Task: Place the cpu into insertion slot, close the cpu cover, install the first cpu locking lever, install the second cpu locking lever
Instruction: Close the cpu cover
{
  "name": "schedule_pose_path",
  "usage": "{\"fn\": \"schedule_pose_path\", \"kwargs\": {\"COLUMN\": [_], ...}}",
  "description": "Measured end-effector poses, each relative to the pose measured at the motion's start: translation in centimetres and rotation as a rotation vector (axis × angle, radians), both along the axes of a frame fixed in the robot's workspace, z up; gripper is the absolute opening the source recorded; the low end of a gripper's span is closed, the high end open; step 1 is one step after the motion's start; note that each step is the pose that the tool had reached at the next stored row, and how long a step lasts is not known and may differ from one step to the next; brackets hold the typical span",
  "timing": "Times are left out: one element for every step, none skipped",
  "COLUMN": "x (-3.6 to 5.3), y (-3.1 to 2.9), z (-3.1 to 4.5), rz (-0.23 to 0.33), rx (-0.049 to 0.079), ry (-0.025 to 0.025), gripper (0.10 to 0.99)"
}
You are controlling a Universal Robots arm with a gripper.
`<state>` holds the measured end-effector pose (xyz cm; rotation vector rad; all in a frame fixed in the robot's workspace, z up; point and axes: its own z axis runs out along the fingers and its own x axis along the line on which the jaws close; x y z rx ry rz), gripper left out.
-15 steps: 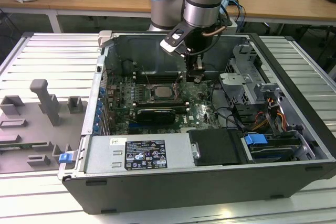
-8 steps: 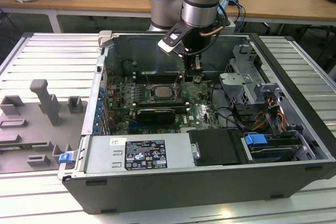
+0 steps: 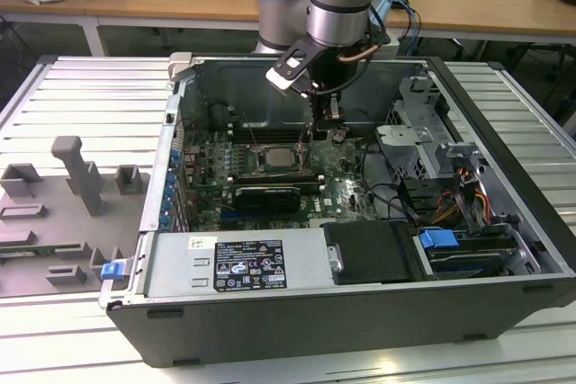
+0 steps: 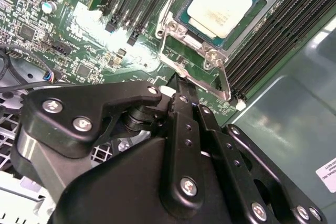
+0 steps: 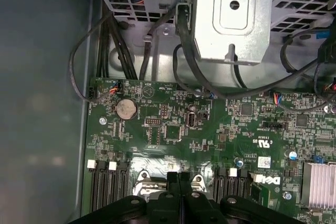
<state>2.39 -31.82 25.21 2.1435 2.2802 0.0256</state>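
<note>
The cpu [image 4: 220, 2] lies flat with its pale metal top up in the insertion slot [image 3: 274, 158] on the green board. The cpu cover [image 4: 208, 55] is still open, and the chip lies uncovered. A thin silver locking lever [image 4: 224, 83] runs along the socket's edge nearest my gripper. My gripper [image 4: 178, 83] is shut with its black fingertips right at that lever's wire; I cannot tell whether it grips it. In the exterior view my gripper [image 3: 317, 132] hangs just to the exterior view's right of the socket. Its fingers [image 5: 173, 178] are pressed together over the board.
Black memory slots [image 4: 278, 30] flank the socket. A long black card [image 3: 265, 195] lies in front of it. A metal drive cage [image 3: 423, 141] with cables [image 5: 105, 51] stands on the exterior view's right. The power supply [image 3: 238, 263] fills the case front. A silver heatsink [image 5: 317, 182] is nearby.
</note>
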Motion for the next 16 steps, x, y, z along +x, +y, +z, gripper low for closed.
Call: {"fn": "schedule_pose_path", "kwargs": {"x": [-0.06, -0.12, -0.18, -0.27, -0.33, -0.38, -0.45, -0.52, -0.57, -0.63, -0.74, -0.89, -1.03, -1.13, -1.22, -1.31], "y": [0.00, 0.00, 0.00, 0.00, 0.00, 0.00, 0.00, 0.00, 0.00, 0.00, 0.00, 0.00, 0.00, 0.00, 0.00, 0.00], "z": [0.00, 0.00, 0.00, 0.00, 0.00, 0.00, 0.00, 0.00, 0.00, 0.00, 0.00, 0.00, 0.00, 0.00, 0.00, 0.00], "rz": [0.000, 0.000, 0.000, 0.000, 0.000, 0.000, 0.000, 0.000, 0.000, 0.000, 0.000, 0.000, 0.000, 0.000, 0.000, 0.000], "rx": [0.000, 0.000, 0.000, 0.000, 0.000, 0.000, 0.000, 0.000, 0.000, 0.000, 0.000, 0.000, 0.000, 0.000, 0.000, 0.000], "ry": [0.0000, 0.0000, 0.0000, 0.0000, 0.0000, 0.0000, 0.0000, 0.0000, 0.0000, 0.0000, 0.0000, 0.0000, 0.0000, 0.0000, 0.0000, 0.0000], "gripper": [0.106, 0.106, 0.106, 0.106, 0.106, 0.106, 0.106, 0.106, 0.106, 0.106, 0.106, 0.106, 0.106, 0.106, 0.106, 0.106]}}
